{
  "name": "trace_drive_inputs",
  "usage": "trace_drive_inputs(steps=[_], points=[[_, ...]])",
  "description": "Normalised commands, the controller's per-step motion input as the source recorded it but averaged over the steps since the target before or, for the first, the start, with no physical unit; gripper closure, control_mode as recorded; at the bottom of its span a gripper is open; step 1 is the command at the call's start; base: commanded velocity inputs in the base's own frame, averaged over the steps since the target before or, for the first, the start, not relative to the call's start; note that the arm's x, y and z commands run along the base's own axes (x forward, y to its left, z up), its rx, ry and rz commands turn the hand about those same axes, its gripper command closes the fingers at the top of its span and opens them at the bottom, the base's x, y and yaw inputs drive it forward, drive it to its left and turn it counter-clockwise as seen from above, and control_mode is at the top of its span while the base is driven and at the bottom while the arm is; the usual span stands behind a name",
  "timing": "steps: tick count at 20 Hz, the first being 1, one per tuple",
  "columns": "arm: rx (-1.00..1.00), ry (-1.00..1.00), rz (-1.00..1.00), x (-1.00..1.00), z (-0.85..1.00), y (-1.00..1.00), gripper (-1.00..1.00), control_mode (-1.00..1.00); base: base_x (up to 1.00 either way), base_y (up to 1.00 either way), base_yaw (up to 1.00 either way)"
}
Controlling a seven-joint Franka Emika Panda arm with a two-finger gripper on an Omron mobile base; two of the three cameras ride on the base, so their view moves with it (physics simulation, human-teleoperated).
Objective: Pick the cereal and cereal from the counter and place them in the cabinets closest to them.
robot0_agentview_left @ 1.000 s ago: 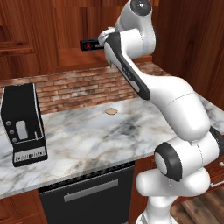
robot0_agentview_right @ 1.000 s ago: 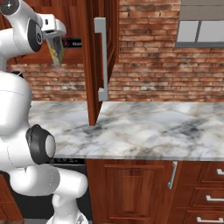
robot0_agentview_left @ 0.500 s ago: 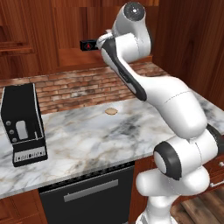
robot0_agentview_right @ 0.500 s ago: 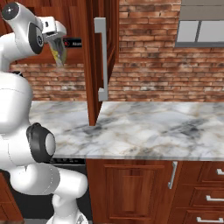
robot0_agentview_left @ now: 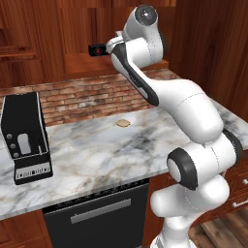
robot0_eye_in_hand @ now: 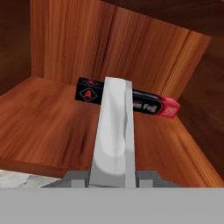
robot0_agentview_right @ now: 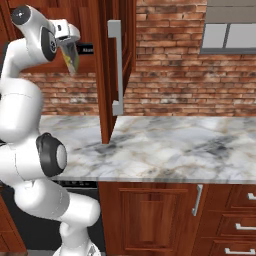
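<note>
Claw (robot0_agentview_right: 71,59) grasping a cereal box (robot0_eye_in_hand: 114,127), raised before the cabinet shelf (robot0_eye_in_hand: 48,127); not yet placed.

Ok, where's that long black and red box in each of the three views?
Left base view: the black-and-red box sits upper middle, just left of the arm's wrist.
Right base view: upper left, just right of the cereal box.
Hand view: centre, its middle hidden behind the cereal box.
Shared landmark: the wooden cabinet shelf it lies on.
</note>
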Motion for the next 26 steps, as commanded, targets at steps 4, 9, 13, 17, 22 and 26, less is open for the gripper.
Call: trace_drive_inputs(steps=[4, 9, 13, 17, 22, 26], points=[[0.0, 0.0, 0.0, 0.48, 0.0, 0.0, 1.0, -1.0, 0.0, 0.0, 0.0], [0.0, 0.0, 0.0, 0.33, -0.01, 0.0, 1.0, -1.0, 0.0, 0.0, 0.0], [0.0, 0.0, 0.0, 0.16, -0.1, 0.0, 1.0, -1.0, 0.0, 0.0, 0.0], [0.0, 0.0, 0.0, 0.11, -0.15, 0.0, 1.0, -1.0, 0.0, 0.0, 0.0], [0.0, -0.02, 0.0, 0.32, -0.15, 0.0, 1.0, -1.0, 0.0, 0.0, 0.0], [0.0, -0.03, 0.0, 0.52, -0.08, 0.0, 1.0, -1.0, 0.0, 0.0, 0.0]])
